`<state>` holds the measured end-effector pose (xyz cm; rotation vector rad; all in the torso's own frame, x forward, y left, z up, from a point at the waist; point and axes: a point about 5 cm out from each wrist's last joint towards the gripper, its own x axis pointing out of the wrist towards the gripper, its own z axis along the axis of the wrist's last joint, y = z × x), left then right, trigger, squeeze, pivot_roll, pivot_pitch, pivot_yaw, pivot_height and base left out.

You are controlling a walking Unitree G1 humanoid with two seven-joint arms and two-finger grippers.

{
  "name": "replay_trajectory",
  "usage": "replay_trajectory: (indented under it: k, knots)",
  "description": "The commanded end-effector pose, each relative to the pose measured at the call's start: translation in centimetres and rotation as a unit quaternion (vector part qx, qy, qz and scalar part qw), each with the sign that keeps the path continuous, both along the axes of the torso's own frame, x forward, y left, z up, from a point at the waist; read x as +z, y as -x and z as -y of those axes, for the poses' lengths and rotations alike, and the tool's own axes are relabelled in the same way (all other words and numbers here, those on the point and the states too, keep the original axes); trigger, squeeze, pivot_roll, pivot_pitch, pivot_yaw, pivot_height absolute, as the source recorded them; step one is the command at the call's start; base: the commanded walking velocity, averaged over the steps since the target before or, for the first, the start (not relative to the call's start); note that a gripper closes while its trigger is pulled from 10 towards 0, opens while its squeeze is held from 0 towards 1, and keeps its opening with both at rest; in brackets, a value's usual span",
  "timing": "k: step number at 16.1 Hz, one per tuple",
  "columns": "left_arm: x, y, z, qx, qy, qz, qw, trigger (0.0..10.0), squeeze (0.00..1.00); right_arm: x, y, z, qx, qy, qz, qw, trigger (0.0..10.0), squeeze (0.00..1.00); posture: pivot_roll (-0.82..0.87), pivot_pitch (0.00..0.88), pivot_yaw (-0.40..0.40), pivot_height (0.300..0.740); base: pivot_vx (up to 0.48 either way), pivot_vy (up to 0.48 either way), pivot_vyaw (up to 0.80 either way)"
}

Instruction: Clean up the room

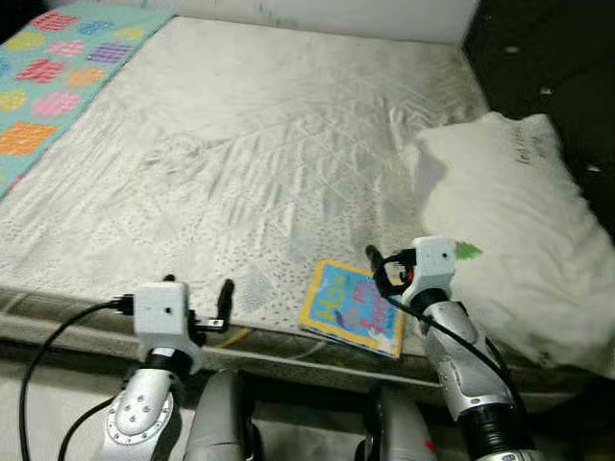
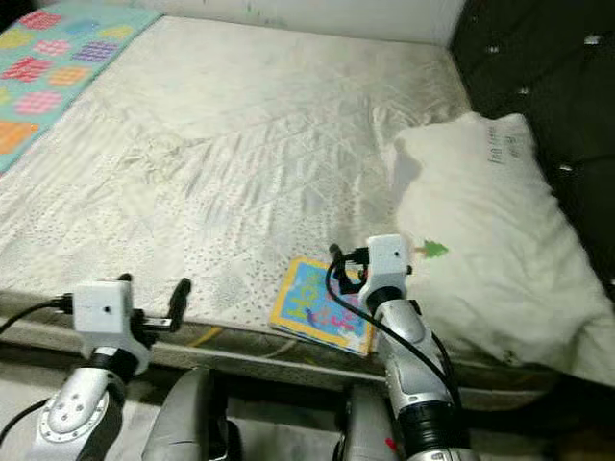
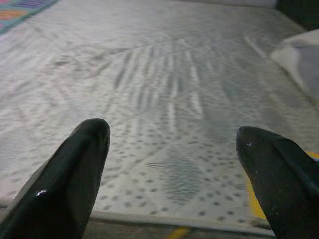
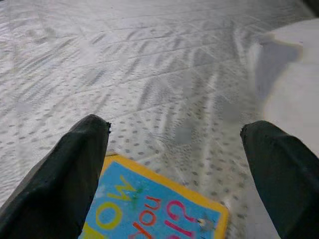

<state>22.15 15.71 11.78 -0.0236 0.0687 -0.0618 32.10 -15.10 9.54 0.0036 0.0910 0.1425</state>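
Observation:
A thin children's book [image 1: 348,309] with a blue cover and yellow border lies flat near the front edge of the bare white mattress [image 1: 240,144]. My right gripper [image 1: 386,277] hovers open well above the book's right part. In the right wrist view its fingers [image 4: 75,169] spread wide over the book [image 4: 149,209]. My left gripper [image 1: 200,293] is open at the mattress's front edge, well left of the book, holding nothing. In the left wrist view its fingers [image 3: 65,184] frame the quilted mattress [image 3: 169,99].
A big white pillow [image 1: 509,230] lies at the right side of the bed, just right of the book. A teal patchwork blanket [image 1: 58,67] covers the far left corner. A dark tufted headboard [image 1: 548,58] rises on the right.

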Motion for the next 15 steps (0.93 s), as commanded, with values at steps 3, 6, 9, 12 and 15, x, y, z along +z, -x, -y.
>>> replay_trajectory:
  k: [3,6,9,12,15]
  knots:
    - [-0.1,0.3,0.1,-0.003,0.008,-0.008,1.000,10.0,0.00,1.0,-0.3,0.1,-0.005,-0.030,0.020,0.999,10.0,0.00,0.06,0.146,-0.037,0.624,0.000,0.000,-0.16]
    - [-0.2,0.2,0.3,-0.007,0.011,-0.010,1.000,10.0,0.00,1.4,-0.6,0.3,-0.008,-0.026,0.024,0.999,10.0,0.00,0.05,0.147,-0.032,0.658,0.000,0.000,0.00]
    - [-0.2,-0.1,0.4,-0.008,0.013,-0.010,1.000,10.0,0.00,1.4,-0.5,0.5,-0.010,-0.026,0.024,0.999,10.0,0.00,0.04,0.143,-0.035,0.698,0.000,0.000,0.00]
    - [-0.2,-0.2,0.6,-0.006,0.016,-0.009,1.000,10.0,0.00,1.5,-0.5,0.6,-0.011,-0.024,0.025,0.999,10.0,0.00,0.04,0.142,-0.036,0.738,0.000,0.000,0.00]
    - [-0.1,-0.4,0.9,-0.011,0.023,-0.011,1.000,10.0,0.00,1.6,-0.7,0.8,-0.020,-0.021,0.027,0.999,10.0,0.00,0.04,0.141,-0.037,0.740,0.000,0.000,0.00]
